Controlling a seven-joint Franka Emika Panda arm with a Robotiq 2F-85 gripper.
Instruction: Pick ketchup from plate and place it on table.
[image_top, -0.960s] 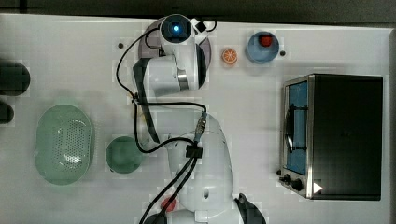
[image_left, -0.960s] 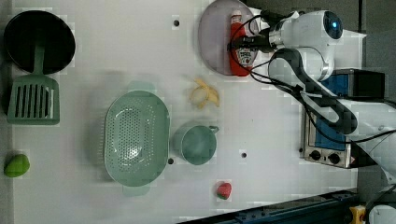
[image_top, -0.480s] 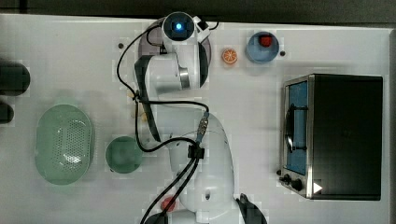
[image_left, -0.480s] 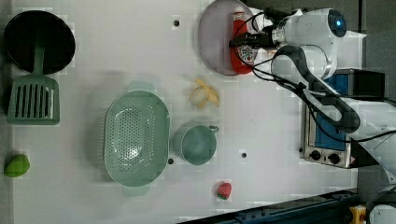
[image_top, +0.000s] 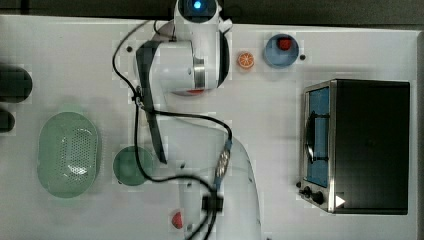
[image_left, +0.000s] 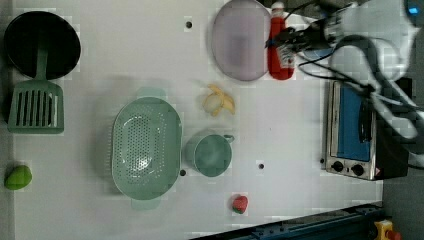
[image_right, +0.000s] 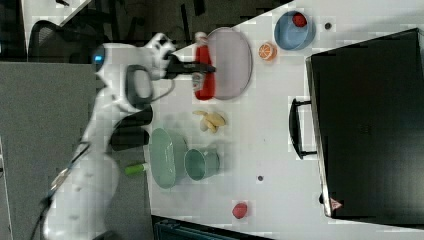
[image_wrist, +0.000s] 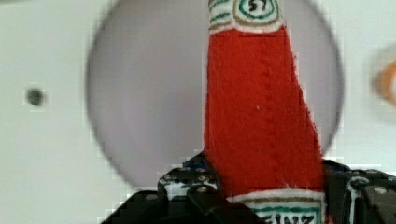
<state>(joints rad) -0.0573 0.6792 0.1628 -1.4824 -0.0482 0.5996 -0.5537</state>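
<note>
Gripping the red plush ketchup bottle (image_left: 280, 52) around its label, the black two-finger gripper (image_left: 286, 41) has it clamped tight. The bottle is held in the air above the round greyish-lilac plate (image_left: 239, 40). A peeled banana (image_left: 219, 100) lies nearby.

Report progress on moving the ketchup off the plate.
Done: the red plush ketchup bottle is gripped and no longer rests on the pale lilac round plate. In hand: the gripper lifts it straight up above the plate. Left: set it on the white table and release.
</note>
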